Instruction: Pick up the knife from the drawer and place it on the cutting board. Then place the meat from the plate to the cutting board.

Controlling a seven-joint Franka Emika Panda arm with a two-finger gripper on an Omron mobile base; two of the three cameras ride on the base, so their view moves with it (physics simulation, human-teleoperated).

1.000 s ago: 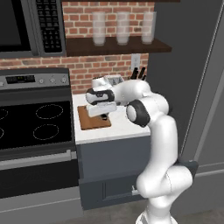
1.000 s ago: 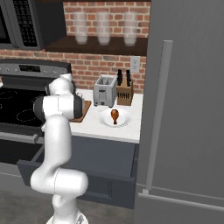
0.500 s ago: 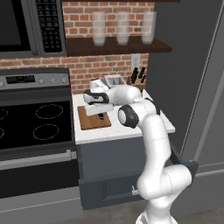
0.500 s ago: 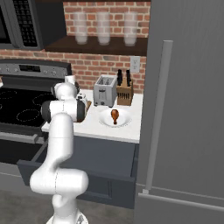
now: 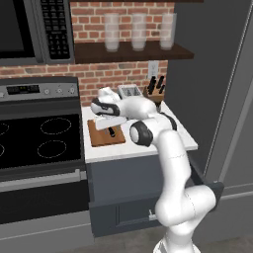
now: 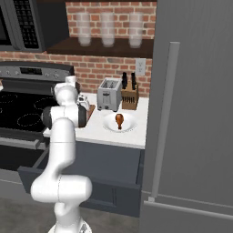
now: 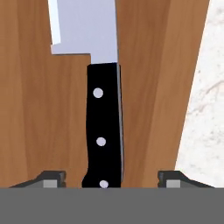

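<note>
Where grained wooden board (image 7: 148, 87) lies, riveted knife (image 7: 103, 127) rests.

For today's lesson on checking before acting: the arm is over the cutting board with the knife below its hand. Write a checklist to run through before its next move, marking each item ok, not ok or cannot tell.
1. Knife lies flat on the cutting board: ok.
2. Gripper has let go, fingertips standing apart on either side of the black handle: ok.
3. Blade fully on the board: cannot tell, it runs out of the hand view.
4. Meat on the plate, ready to pick: ok.
5. Bare wood left on the board for the meat: ok.
6. Drawer shut: not ok, it stands open.
</note>
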